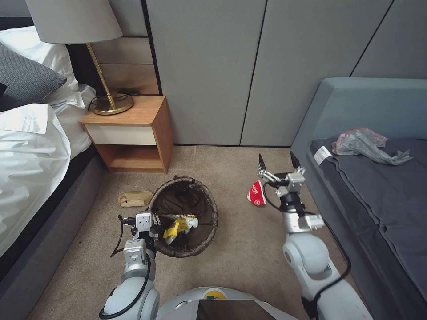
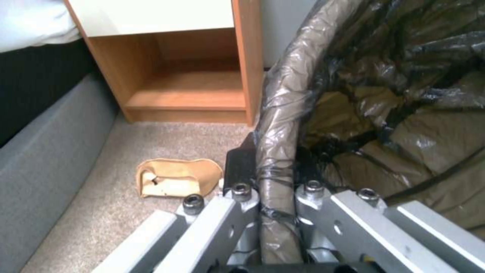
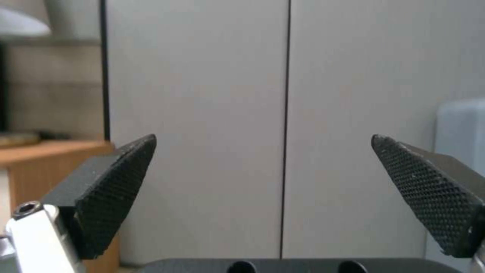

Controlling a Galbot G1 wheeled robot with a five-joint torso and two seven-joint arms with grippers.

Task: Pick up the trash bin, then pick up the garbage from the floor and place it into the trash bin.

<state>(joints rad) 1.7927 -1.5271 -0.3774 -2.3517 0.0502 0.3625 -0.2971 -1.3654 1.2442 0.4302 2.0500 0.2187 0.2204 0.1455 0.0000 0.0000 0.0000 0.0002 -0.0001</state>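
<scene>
while clamped on the rim of the trash bin (image 1: 183,216), left gripper (image 1: 153,221); right gripper (image 1: 279,162) spread wide, empty, above red cup (image 1: 256,194) on carpet (image 1: 242,253).

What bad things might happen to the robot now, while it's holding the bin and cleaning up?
1. The left hand pinches the trash bin only at its bag-covered rim, so the bin might slip or tip and spill the wrappers inside.
2. The right hand is open and pointing at the wall, beside the red-and-white cup; reaching down, it could nudge the cup away.
3. The tan packet lies close beside the bin and might get overlooked.
</scene>
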